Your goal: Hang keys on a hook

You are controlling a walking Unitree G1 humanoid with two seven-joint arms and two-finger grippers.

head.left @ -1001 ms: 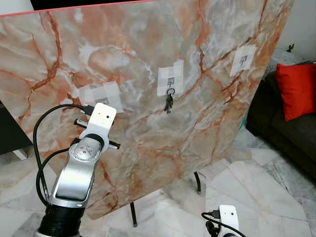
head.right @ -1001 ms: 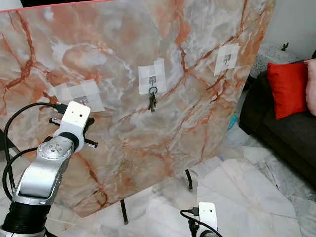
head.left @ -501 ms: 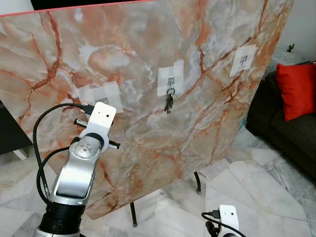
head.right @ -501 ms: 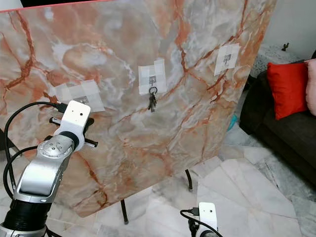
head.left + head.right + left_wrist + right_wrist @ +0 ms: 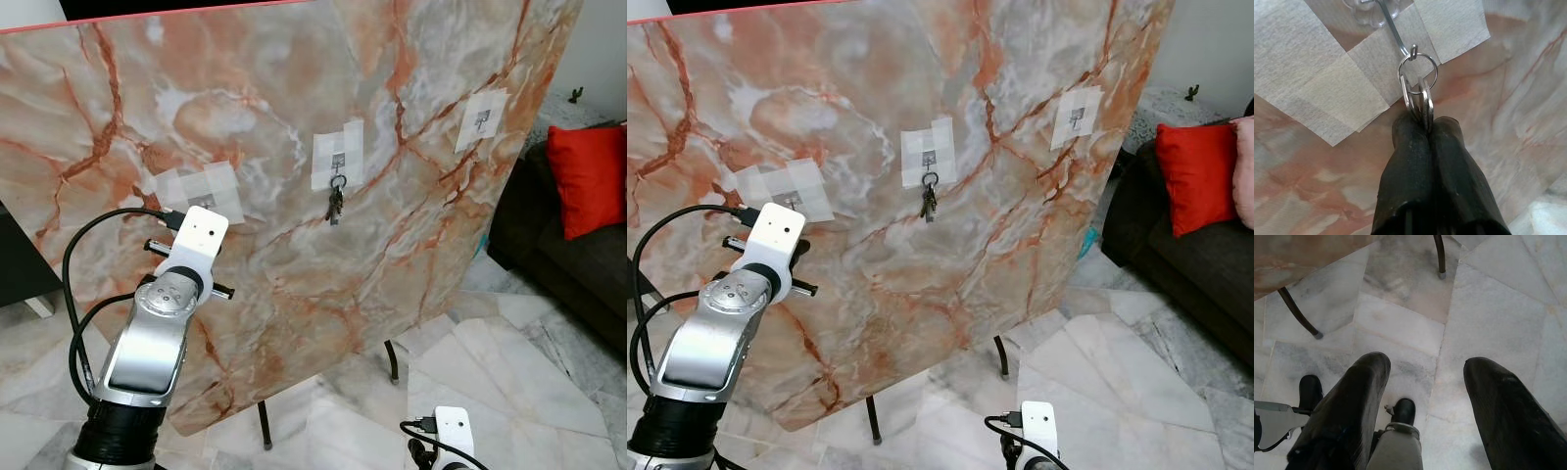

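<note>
Hiding behind its own white wrist block in the head views, the left gripper (image 5: pixel 1427 128) cannot be seen well there, and its silver arm covers part of the big marble board (image 5: pixel 411 245). In the left wrist view its two black fingers (image 5: pixel 1405 161) are squeezed tight together, with no gap, pinching the flat ends of the keys (image 5: pixel 1418 105). The key ring (image 5: pixel 1418 73) is looped over the tip of a thin wire hook (image 5: pixel 1396 34), so the keys are on the hook while the fingers grip them. The hook's clear base is cut off at the edge of the picture, and pale tape (image 5: pixel 1327 83) holds it to the board. Another bunch of keys (image 5: pixel 335 204) hangs from the middle taped hook (image 5: pixel 338 157), and a third taped hook (image 5: pixel 482 119) sits further to the right, too small to see clearly. The right gripper (image 5: pixel 1425 401) hangs low over the marble floor (image 5: pixel 1498 308) with its fingers spread wide and nothing between them. In the left eye view, a white block at the bottom edge (image 5: pixel 453 431) is the top of that wrist, mostly cut off. A red cushion (image 5: pixel 588 176) lies on a dark sofa (image 5: pixel 558 255), partly cut off at the side. Compared with a second ago, the left arm has slid a tiny bit lower and more to the left; the board and the hanging keys look the same.
</note>
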